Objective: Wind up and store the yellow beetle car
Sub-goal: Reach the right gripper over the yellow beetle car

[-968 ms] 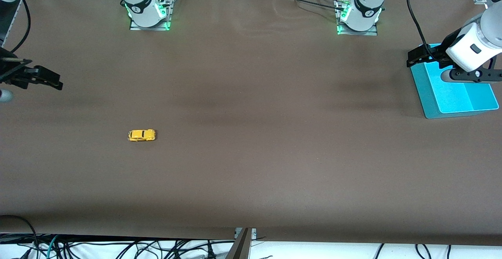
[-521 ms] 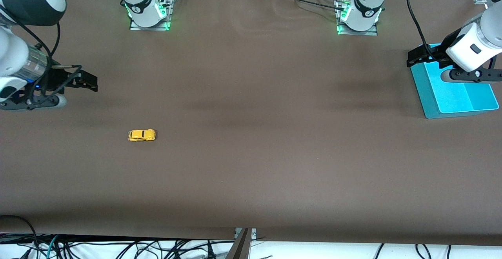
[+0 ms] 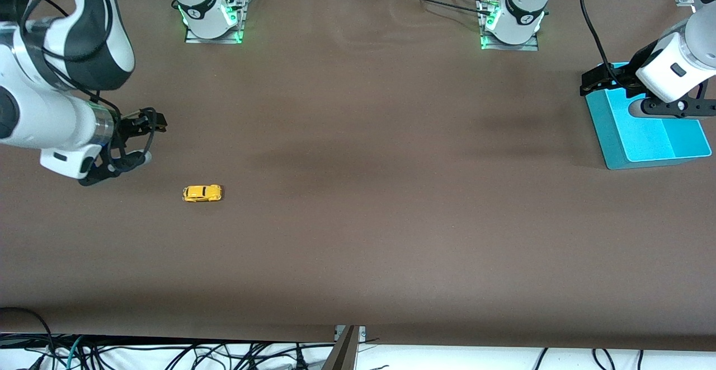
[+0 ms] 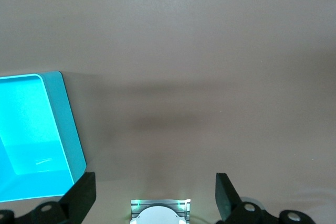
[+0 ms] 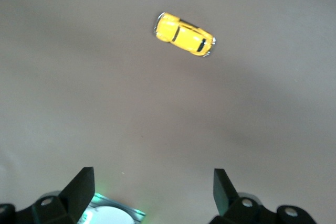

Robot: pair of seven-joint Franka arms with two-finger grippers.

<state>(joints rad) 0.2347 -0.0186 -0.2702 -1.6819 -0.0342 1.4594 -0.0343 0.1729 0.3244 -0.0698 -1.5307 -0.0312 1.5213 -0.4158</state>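
**Car on the counter, both grippers empty**

The yellow beetle car (image 3: 202, 193) stood on its wheels on the brown counter (image 3: 358, 219), toward the right arm's end. The right gripper (image 3: 146, 129) hung over bare counter near the car, fingers apart. The left gripper (image 3: 597, 82) waited over the teal tray (image 3: 618, 149), fingers apart.

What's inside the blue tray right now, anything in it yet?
Nothing visible: the blue tray shows only bare floor where it is in view. The left pincer hangs open over the end nearer the bases, so that end is covered. The yellow beetle car sits on the table.
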